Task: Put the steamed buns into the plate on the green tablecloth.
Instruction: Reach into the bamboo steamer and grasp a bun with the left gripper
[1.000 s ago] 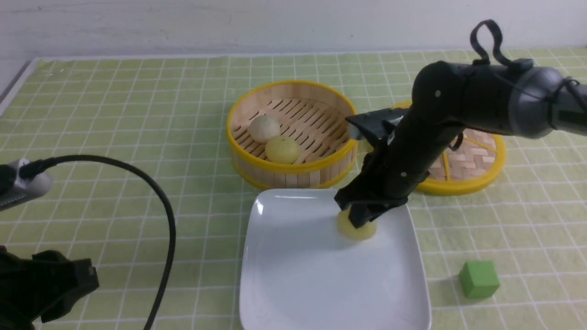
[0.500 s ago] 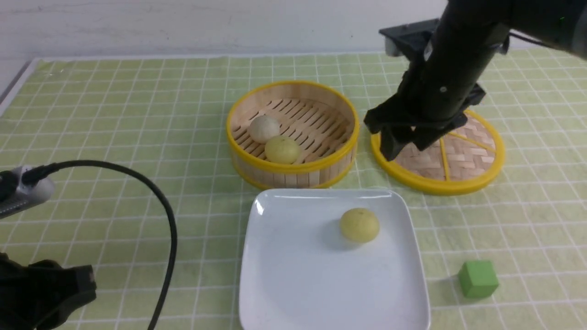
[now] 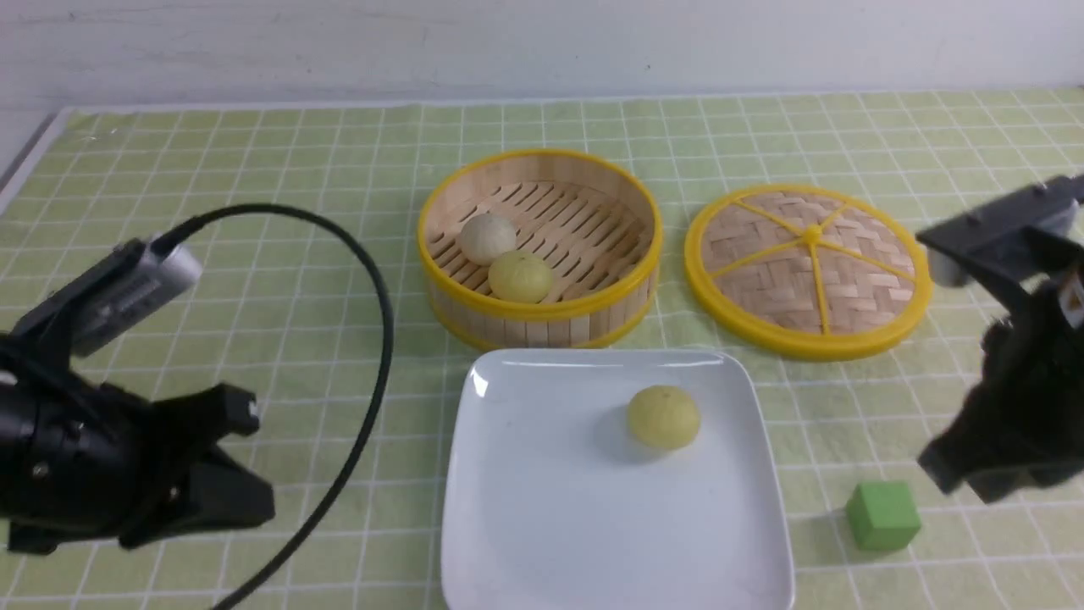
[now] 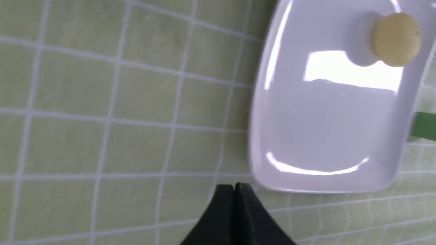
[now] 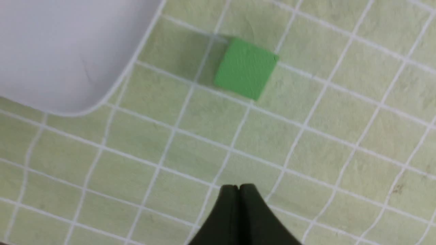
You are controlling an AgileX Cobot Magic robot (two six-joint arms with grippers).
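Observation:
One pale yellow steamed bun [image 3: 663, 416] [image 4: 396, 39] lies on the white square plate [image 3: 542, 525] [image 4: 327, 136] [image 5: 51, 51] on the green tablecloth [image 3: 254, 169]. A second yellow bun [image 3: 522, 276] and a greyish-beige bun [image 3: 488, 237] sit in the yellow-rimmed bamboo steamer [image 3: 593, 174] behind the plate. My left gripper [image 3: 246, 462] [image 4: 234, 186] hangs shut and empty over the cloth left of the plate. My right gripper [image 3: 974, 474] [image 5: 238, 187] is shut and empty at the right, beside the green cube.
A green cube [image 3: 883, 515] [image 5: 246, 68] stands on the cloth right of the plate's front corner. The woven bamboo lid [image 3: 809, 267] lies flat right of the steamer. A black cable [image 3: 373, 280] loops from my left arm above the cloth.
My right gripper let go of the yellow bun on the plate, rose, swung back to the right edge and shut. My left arm has moved toward the plate, its jaws closing.

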